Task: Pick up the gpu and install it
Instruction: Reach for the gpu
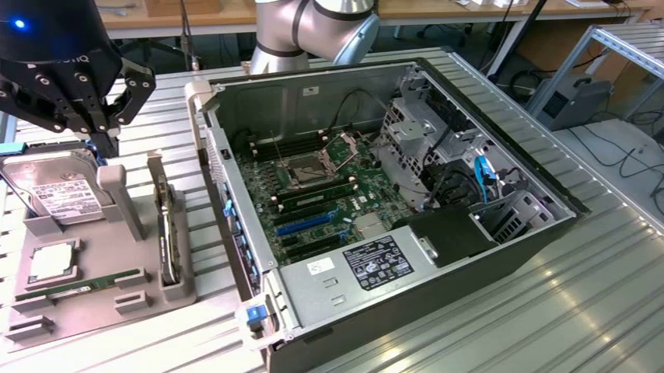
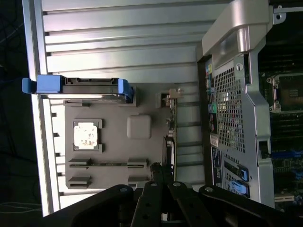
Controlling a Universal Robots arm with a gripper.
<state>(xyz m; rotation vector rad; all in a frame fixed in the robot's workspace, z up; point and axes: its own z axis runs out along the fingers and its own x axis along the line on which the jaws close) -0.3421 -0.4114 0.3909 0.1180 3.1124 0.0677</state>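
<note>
Grey tray [image 1: 89, 307]: graphics card [image 1: 161, 225] upright on edge, in tray slot nearest computer case [image 1: 311, 93]. Gripper [image 1: 104, 146] closed, holding nothing, above tray. Step: approach; pickup not begun. Grasp likely needs jaws parted over card's edge.

Work surface: ribbed aluminium table [image 1: 498, 326], with bright glare streaks along the slats toward its near corner at the exterior view's right. Beyond the far edge stands a wooden bench [image 1: 197, 17]. Off the table's edge at the exterior view's right: aluminium-profile frame [image 1: 623, 39], grey box [image 1: 574, 99] at its foot, black cables [image 1: 623, 151] on the pale floor [image 1: 596, 175].
</note>
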